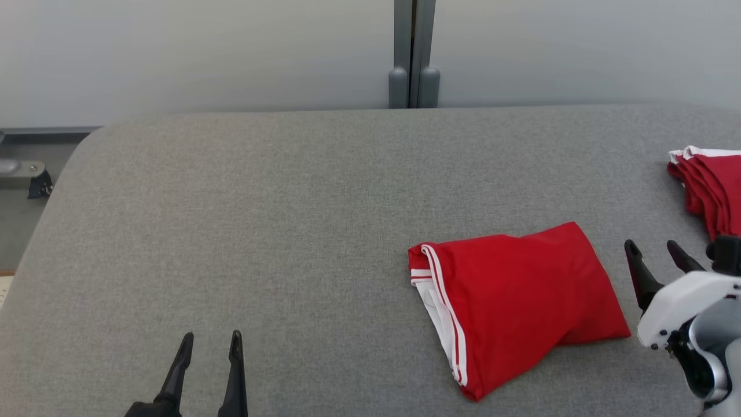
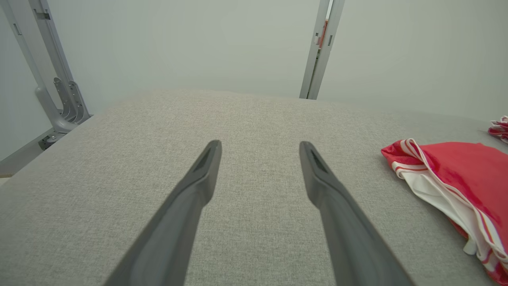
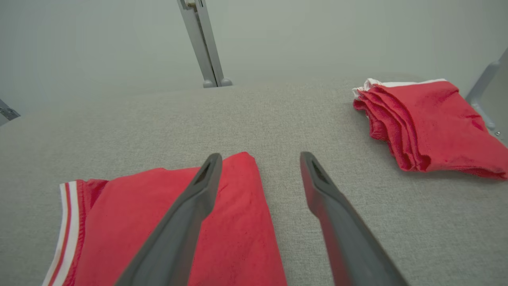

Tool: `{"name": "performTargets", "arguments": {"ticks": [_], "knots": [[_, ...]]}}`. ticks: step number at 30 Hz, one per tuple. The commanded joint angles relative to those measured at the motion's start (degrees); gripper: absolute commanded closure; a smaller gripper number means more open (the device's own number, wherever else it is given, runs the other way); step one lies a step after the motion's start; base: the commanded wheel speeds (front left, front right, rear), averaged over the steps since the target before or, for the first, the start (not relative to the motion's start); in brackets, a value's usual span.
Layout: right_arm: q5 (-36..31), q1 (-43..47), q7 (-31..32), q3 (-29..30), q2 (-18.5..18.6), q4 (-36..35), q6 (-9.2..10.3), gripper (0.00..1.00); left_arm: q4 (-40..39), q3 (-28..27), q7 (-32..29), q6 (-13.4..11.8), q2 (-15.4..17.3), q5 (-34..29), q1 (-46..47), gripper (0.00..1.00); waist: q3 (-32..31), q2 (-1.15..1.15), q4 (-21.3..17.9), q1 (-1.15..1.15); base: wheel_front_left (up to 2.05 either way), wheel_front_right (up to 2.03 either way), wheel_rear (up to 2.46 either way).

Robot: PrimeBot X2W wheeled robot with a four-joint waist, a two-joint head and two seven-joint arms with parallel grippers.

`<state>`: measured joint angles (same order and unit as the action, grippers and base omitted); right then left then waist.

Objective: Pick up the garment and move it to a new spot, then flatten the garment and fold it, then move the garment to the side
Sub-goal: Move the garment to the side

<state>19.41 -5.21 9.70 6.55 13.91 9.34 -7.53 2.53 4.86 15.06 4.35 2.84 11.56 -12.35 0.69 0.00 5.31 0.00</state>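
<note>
Garment (image 1: pixel 515 301): red, folded into a compact packet, lying flat in the lower right of the head view. A white-striped hem and a pale inner layer show along its left edge.
Garment shape: the right edge is a smooth fold, and the lowest corner points toward the bottom of the frame.
Right hand (image 1: pixel 651 244): at the right edge of the head view, just beside the garment's right side. Its two dark fingers are spread apart with nothing between them, and the white wrist housing sits below.
Right wrist view: the right hand (image 3: pixel 260 154) points past the garment's (image 3: pixel 178 222) upper right corner. One finger crosses the red cloth in the frame and the other crosses bare grey; whether either touches cannot be told.
Left hand (image 1: pixel 212 334): bottom left of the head view, well apart from the garment, fingers spread and empty.
Left wrist view: the left hand (image 2: pixel 260 143) is spread wide above bare grey cloth. The garment (image 2: pixel 456 178) lies at the right edge with its striped hem turned toward the fingers.
Stack (image 1: pixel 709 185): a second pile of folded red cloth with white trim at the right edge of the head view, above and to the right of the garment and apart from it.
Surface (image 1: pixel 289 231): grey woven fabric with a rounded corner at the upper left.
Post (image 1: pixel 414 52): a paired grey upright at top centre, behind the surface's top edge.
Wall (image 1: pixel 202 52): pale and plain across the top of the frame.
</note>
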Motion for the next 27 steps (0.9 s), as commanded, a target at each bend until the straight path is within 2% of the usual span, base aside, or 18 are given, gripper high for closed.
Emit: {"name": "performTargets", "arguments": {"ticks": [1, 3, 5, 11, 16, 17, 22, 27], "knots": [[-0.1, -2.1, 5.5, -0.9, 1.2, 0.9, 0.06, 0.00, 0.1, 0.3, 0.1, 0.4, 0.1, -0.1, 1.8, 0.00, 2.5, 0.00, 0.5, 0.00, 0.00, 0.00, 0.00], [-0.1, -6.3, 14.3, -0.1, 1.9, 3.3, 0.06, 0.00, 0.2, 0.8, 0.1, 0.9, 0.1, -0.2, 3.4, 0.00, 4.3, 0.00, 1.5, 0.00, 0.00, 0.00, 0.00], [-1.8, -7.9, 17.5, -0.3, 2.6, 5.5, 0.07, 0.00, 0.4, 1.0, 0.1, 1.2, 0.1, -0.2, 4.5, 0.00, 5.2, 0.00, 2.4, 0.00, 0.00, 0.00, 0.00], [-2.5, -10.7, 22.6, 0.1, 1.7, 13.0, 0.06, 0.00, 0.8, 0.7, 0.1, 1.6, 0.1, -0.1, 5.8, 0.00, 6.6, 0.00, 4.4, 0.00, 0.00, 0.00, 0.00], [-4.4, -12.9, 22.8, 0.1, 1.8, 18.5, 0.07, 0.00, 1.0, 0.5, 0.1, 2.0, 0.1, -0.2, 6.3, 0.00, 7.4, 0.00, 4.9, 0.00, 0.00, 0.00, 0.00], [-3.9, -13.5, 22.1, 0.9, 1.5, 19.6, 0.07, 1.00, 1.0, 0.5, 0.1, 2.0, 0.1, -0.1, 6.5, 0.00, 7.6, 0.00, 4.9, 0.00, 0.00, 0.00, 0.00], [-2.4, -16.8, 18.4, 1.2, 1.5, 20.7, 0.09, 1.00, 0.6, 0.8, 0.1, 2.0, 0.1, 0.4, 7.4, 0.00, 8.3, 0.00, 4.0, 0.00, 0.00, 0.00, 0.00], [-3.5, -22.8, 11.9, 1.0, 2.8, 19.7, 0.09, 1.00, -0.1, 0.5, 0.1, 2.2, 0.1, 0.4, 7.8, 0.00, 9.7, 0.00, 0.0, 0.00, 0.00, 0.00, 0.00]]}}
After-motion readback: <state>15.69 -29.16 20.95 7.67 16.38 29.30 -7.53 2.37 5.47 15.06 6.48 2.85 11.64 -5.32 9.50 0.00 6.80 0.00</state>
